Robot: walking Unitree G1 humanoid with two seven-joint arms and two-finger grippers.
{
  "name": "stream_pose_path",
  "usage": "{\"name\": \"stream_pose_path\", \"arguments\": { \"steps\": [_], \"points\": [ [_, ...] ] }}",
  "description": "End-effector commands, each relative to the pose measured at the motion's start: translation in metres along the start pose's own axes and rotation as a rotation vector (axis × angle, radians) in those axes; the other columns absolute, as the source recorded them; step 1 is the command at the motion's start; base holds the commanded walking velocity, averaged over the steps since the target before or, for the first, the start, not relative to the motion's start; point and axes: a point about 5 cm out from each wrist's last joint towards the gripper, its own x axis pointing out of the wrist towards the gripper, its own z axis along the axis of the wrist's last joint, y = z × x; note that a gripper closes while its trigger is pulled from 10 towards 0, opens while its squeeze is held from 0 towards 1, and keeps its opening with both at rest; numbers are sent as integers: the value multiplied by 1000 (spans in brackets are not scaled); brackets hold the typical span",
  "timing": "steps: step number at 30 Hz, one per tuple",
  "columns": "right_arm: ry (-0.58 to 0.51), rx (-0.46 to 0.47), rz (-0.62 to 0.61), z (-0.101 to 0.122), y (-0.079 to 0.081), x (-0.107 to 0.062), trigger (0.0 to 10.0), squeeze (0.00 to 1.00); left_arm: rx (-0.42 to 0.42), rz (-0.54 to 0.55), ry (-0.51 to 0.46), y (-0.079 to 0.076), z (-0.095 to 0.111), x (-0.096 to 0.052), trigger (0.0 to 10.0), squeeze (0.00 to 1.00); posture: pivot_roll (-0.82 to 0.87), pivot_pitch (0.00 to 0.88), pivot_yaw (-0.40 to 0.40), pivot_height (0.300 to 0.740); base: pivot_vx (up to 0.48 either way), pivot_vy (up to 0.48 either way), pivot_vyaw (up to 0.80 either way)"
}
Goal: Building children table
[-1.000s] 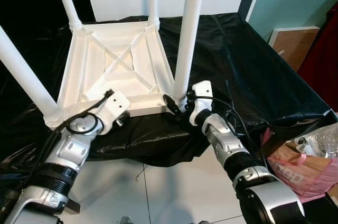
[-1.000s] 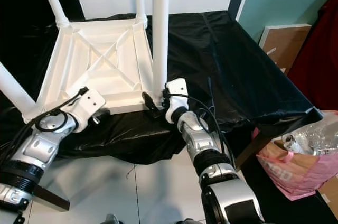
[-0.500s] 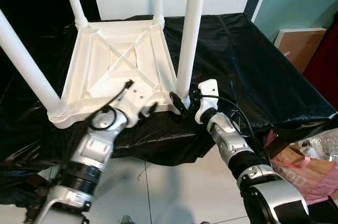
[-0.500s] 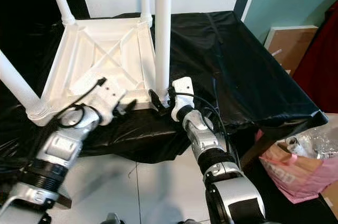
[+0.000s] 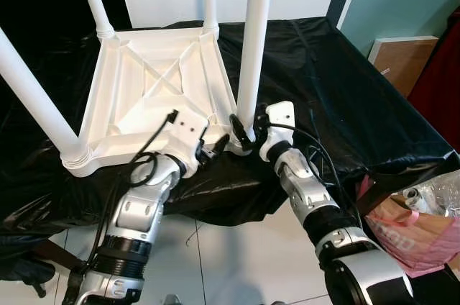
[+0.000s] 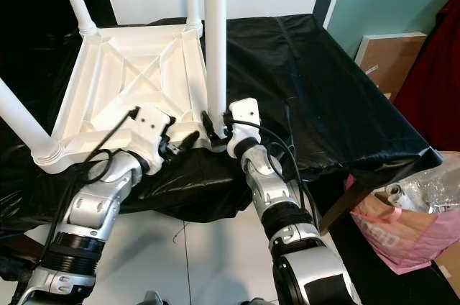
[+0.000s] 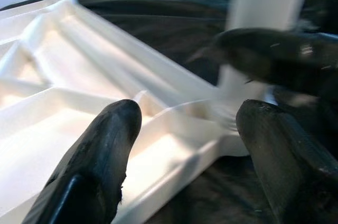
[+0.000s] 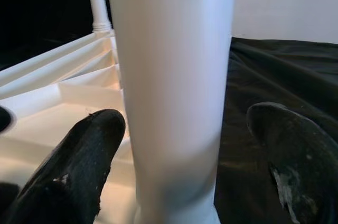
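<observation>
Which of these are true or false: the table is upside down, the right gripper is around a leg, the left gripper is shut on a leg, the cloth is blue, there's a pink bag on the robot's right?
1. The white table lies upside down with its legs pointing up. True.
2. The right gripper has its open fingers on either side of the near right leg. True.
3. The left gripper is shut on a leg. False: its fingers are open at the near edge of the tabletop, close to that leg's base.
4. The cloth under the table is blue. False: it is black.
5. A pink bag sits on the robot's right. True.
</observation>
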Motion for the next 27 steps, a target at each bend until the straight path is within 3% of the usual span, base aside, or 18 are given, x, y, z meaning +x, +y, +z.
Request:
{"name": "stream_pose_path", "arguments": {
  "steps": [1, 13, 14, 15, 16, 17, 18, 20, 21, 27],
  "points": [
    [11, 7, -16, 1, 2, 3, 10000, 0, -4, 191, 7, 11, 2, -3, 10000, 0, 32, 44, -58, 740, 0, 0, 0],
    [-22, -20, -93, 36, 3, 31, 10000, 0, -35, 259, 80, 11, -4, -17, 10000, 0, 68, 33, -86, 740, 0, 0, 0],
    [-30, -23, -98, 40, 3, 33, 4784, 0, -41, 254, 73, 11, -2, -18, 10000, 0, 68, 33, -86, 740, 0, 0, 0],
    [-30, -23, -98, 40, 3, 33, 4784, 0, -41, 254, 73, 11, -2, -18, 10000, 0, 68, 33, -86, 740, 0, 0, 0],
    [-25, -11, -110, 44, 3, 36, 0, 0, -36, 248, 78, 10, -1, -22, 10000, 0, 76, 34, -95, 740, 0, 0, 0],
    [-25, -11, -110, 44, 3, 36, 0, 0, -36, 248, 78, 10, -1, -22, 10000, 0, 76, 34, -95, 740, 0, 0, 0],
    [-16, -2, -114, 45, 2, 38, 5882, 0, -29, 243, 97, 10, -2, -25, 10000, 0, 84, 35, -105, 740, 0, 0, 0],
    [-14, -3, -115, 46, 2, 38, 5882, 0, -28, 240, 105, 10, -2, -26, 10000, 0, 84, 35, -105, 740, 0, 0, 0],
    [-15, -3, -120, 47, 2, 39, 10000, 0, -27, 228, 116, 8, -2, -28, 10000, 0, 95, 36, -117, 740, 0, 0, 0],
    [-5, 28, -135, 50, 1, 42, 10000, 0, -55, 214, 197, 2, -8, -36, 10000, 0, 107, 39, -129, 740, 0, 0, 0]
  ]
}}
